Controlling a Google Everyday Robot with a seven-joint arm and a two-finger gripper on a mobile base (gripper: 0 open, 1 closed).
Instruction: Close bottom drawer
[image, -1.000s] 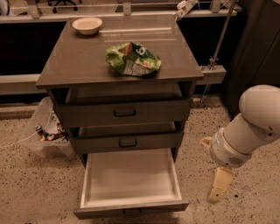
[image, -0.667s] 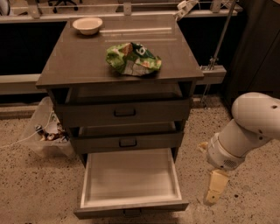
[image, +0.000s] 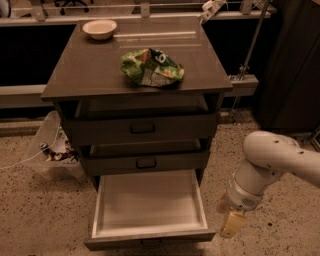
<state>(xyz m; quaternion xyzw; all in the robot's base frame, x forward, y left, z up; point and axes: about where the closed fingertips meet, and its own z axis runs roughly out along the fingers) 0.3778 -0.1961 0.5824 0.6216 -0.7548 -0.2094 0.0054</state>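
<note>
I see the wide grey-brown bottom drawer (image: 150, 236) pulled well out of the grey-brown 3-drawer cabinet (image: 100, 75), its pale whitish inside facing up. The gripper (image: 231, 223), on the end of the white rounded arm (image: 277, 160), hangs low over the speckled floor (image: 40, 220), just to the right of the drawer's front right corner and apart from it. It is partly open, and it has nothing in it that I can see.

The 2 taller drawers (image: 142, 128) above stand partly open. On the cabinet top are a small white bowl (image: 99, 28) at the far left and a crumpled green snack bag (image: 152, 66); I cannot read its print. A clear plastic bin (image: 50, 150) holding small dark items sits on the floor left of the cabinet.
</note>
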